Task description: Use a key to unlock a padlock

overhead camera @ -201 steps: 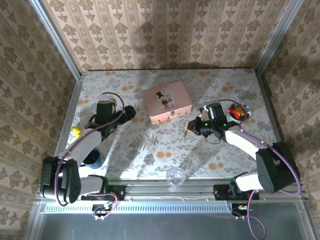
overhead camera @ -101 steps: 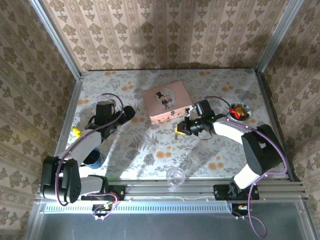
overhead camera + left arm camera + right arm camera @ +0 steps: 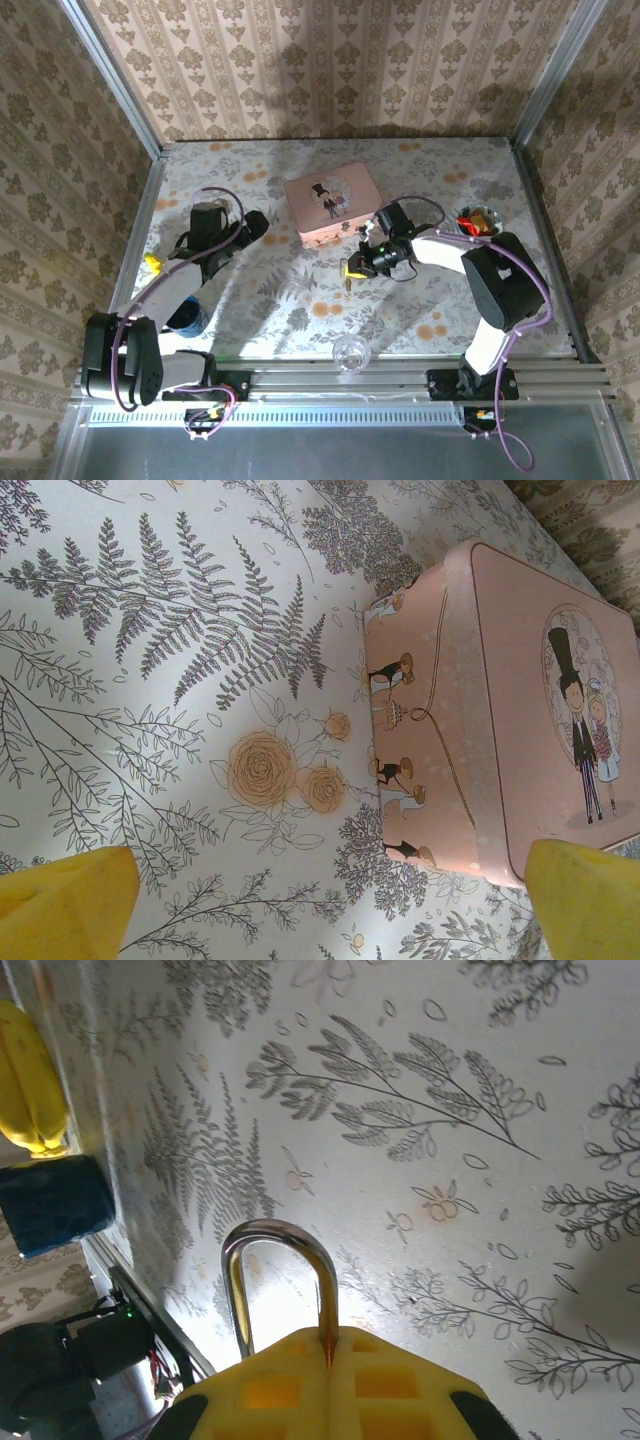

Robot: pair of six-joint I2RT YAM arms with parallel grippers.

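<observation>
Padlock (image 3: 278, 1228) with its shiny silver loop is pinched tight in the right hand (image 3: 354, 266), in yellow fingers (image 3: 290, 1390), just in front of the pink box (image 3: 333, 207) near the middle of the flowery surface (image 3: 280, 300). The box lid shows a bride and groom. The left hand (image 3: 325, 908) gapes wide by the box's left side, gripping nothing.

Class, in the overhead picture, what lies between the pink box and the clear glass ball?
In the top view, the right gripper, shut on the padlock, sits between the pink box and the glass ball; the rest is bare tablecloth.
</observation>
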